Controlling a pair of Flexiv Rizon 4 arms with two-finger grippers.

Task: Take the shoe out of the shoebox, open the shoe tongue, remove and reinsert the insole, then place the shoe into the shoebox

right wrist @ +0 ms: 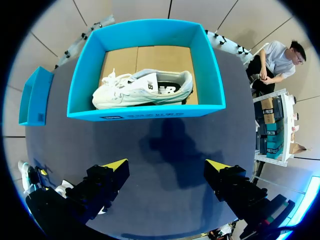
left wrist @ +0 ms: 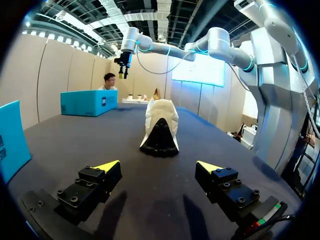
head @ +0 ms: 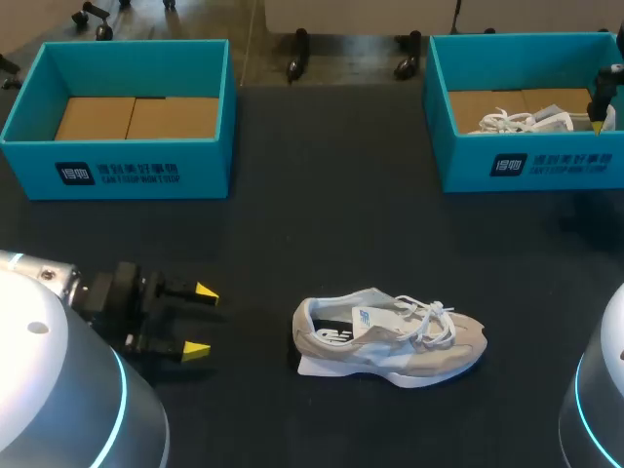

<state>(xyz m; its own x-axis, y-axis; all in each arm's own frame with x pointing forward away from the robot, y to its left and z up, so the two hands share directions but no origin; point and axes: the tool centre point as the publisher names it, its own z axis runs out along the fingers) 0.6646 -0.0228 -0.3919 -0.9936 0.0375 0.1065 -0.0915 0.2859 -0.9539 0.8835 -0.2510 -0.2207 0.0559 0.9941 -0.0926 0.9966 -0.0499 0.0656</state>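
Note:
A beige and white sneaker (head: 390,341) stands on its sole on the dark table, toe to the right, laces loose. My left gripper (head: 200,320) stands open to its left, apart from it. In the left wrist view the sneaker (left wrist: 160,130) is straight ahead of the open left gripper (left wrist: 158,167), heel toward it. A second white sneaker (head: 526,122) lies in the right teal shoebox (head: 531,166). My right gripper (head: 597,122) hangs over that box's right end. In the right wrist view the open right gripper (right wrist: 167,165) is high above the table, with the box (right wrist: 145,112) and its sneaker (right wrist: 145,87) ahead of it.
A second teal shoebox (head: 117,161) stands at the back left, holding only its cardboard bottom (head: 136,117). It shows as a teal wall (left wrist: 12,140) beside the left gripper, and off to the side (right wrist: 35,97) in the right wrist view.

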